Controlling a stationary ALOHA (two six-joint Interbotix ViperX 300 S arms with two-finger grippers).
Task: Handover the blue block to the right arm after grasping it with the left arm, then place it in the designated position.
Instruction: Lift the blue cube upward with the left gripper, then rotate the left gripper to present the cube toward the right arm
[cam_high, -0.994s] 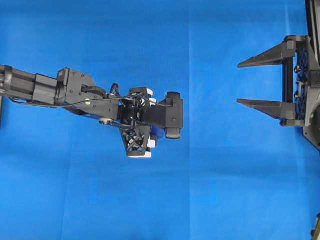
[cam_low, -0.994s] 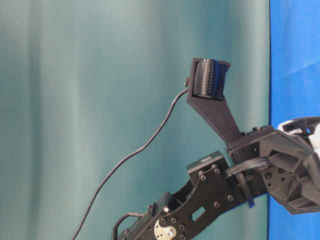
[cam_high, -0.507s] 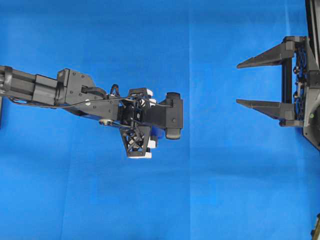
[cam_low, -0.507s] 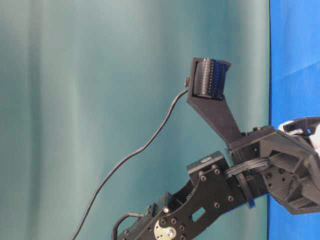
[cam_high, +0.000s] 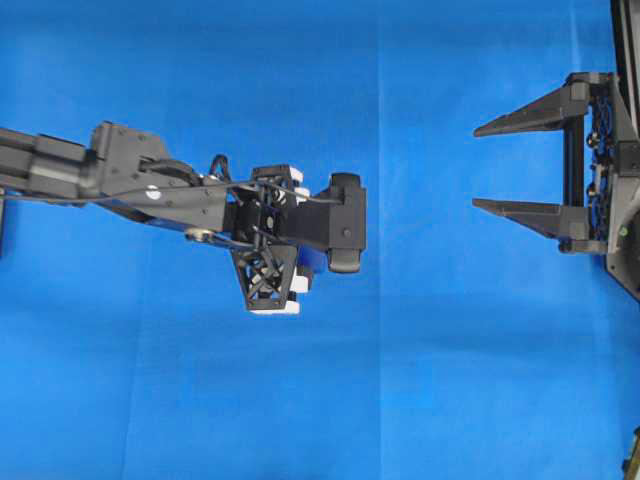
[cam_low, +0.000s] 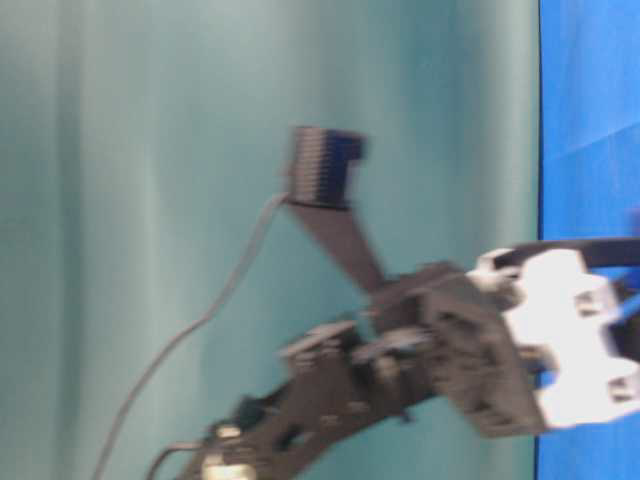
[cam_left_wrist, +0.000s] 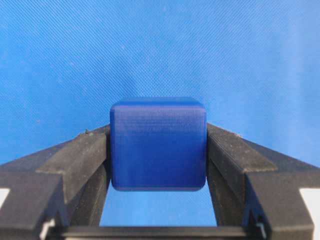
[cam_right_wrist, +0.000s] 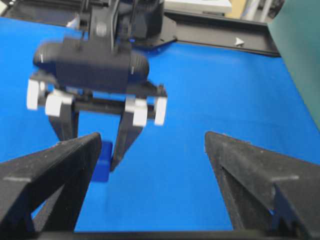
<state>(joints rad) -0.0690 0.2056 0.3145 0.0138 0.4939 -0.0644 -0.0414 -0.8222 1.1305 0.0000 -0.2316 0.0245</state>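
Left gripper (cam_left_wrist: 158, 165) pinches the blue block (cam_left_wrist: 158, 144) btwn both fingers, above the blue cloth (cam_high: 450, 380) left of centre, w/ right gripper (cam_high: 478, 167) spread wide near right edge, presumably ready for handover.

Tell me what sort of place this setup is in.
Probably a robotics lab bench: a blue cloth covers the table, a teal backdrop hangs behind, and two black robot arms work here, the left gripper holding a blue block.
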